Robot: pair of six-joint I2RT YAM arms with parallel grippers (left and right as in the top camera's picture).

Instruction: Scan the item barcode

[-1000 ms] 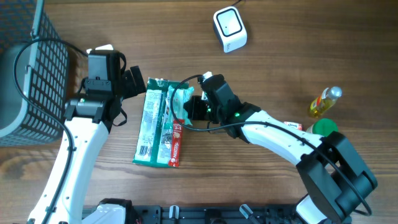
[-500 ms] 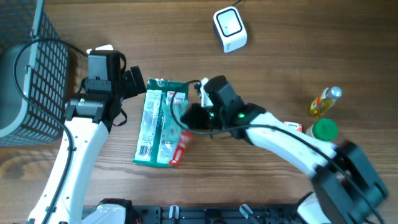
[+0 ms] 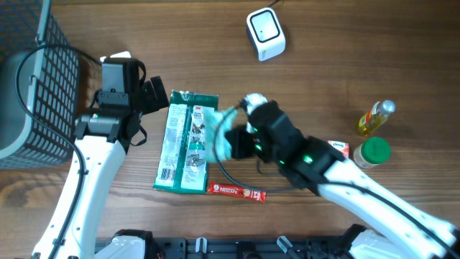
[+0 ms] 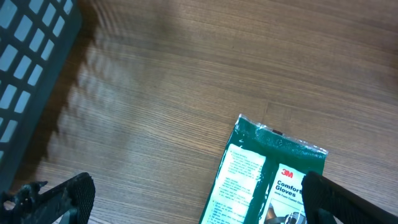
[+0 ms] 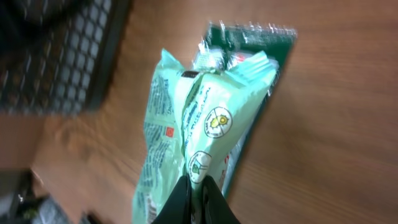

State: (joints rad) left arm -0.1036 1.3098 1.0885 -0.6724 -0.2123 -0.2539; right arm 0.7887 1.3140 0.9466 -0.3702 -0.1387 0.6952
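Wooden table (image 3: 345, 65) with green glove pack (image 3: 180, 151), red sachet (image 3: 237, 191), white scanner (image 3: 265, 32), yellow bottle (image 3: 376, 119), green-capped jar (image 3: 375, 151).

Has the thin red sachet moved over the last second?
Yes. The thin red sachet came off the dark green gloves pack and now lies crosswise beside its lower right corner.

**Item 1:** green packet (image 4: 267, 177), lower right of the left wrist view.
- A red "3M" logo, with "Comfort" above "Gloves" just under it.
- A pale panel of small print runs down its left half, too fine to read.
- The same red "3M" mark shows near the packet's top edge in the overhead view, left of centre.

**Item 2:** red wrapper (image 3: 237, 191), bottom centre of the overhead view.
- White lettering runs along its length. It reads "Nescafé".

**Item 3:** mint-green pouch (image 5: 199, 118), centre of the right wrist view.
- Two round pictogram signs, a small red square mark and lines of dark print.
- All of it is blurred and none is legible.
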